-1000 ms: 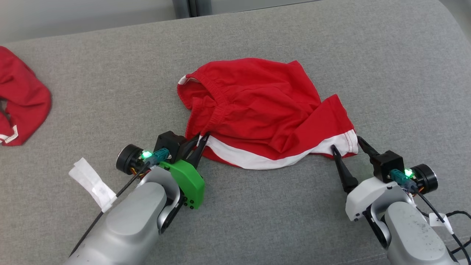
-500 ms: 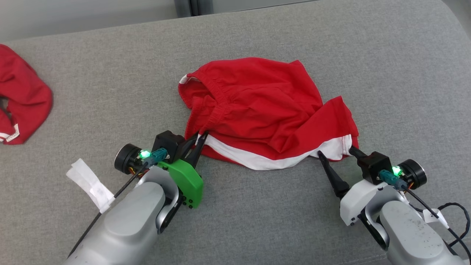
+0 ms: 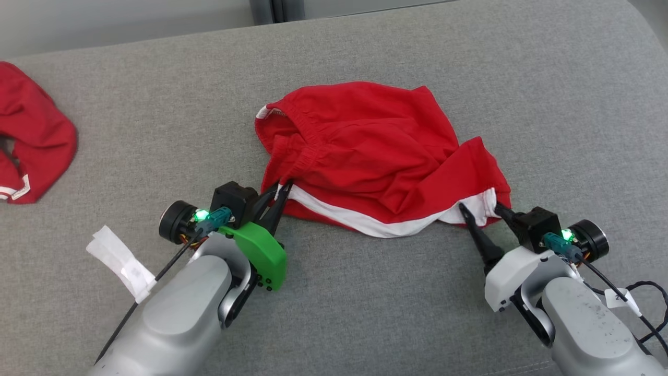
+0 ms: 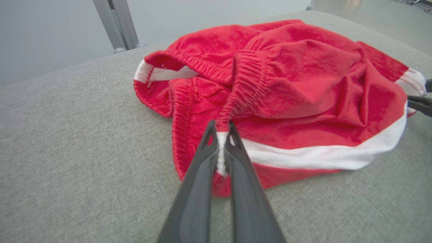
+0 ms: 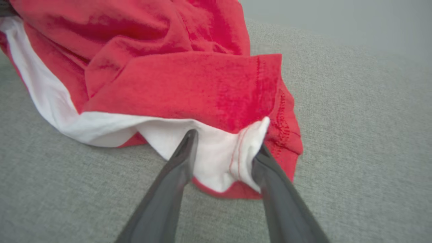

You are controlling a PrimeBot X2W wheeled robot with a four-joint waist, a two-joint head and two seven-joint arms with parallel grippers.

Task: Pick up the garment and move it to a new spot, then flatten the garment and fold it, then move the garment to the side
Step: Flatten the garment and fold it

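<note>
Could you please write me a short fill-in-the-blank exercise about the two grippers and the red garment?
1. The left gripper is shut on the garment's ____ stripe.
2. The right gripper stands ____ around a corner of the garment.
3. The garment lies on a ____ fabric surface.
Missing words: white; open; grey.

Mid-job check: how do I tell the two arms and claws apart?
The left arm and right arm are silver-grey, each with long dark fingers, a black wrist block, a green light and a black cable. The left claw has a green cover and a white tape flag on its cable; the right claw has a white housing and a white label.
</note>
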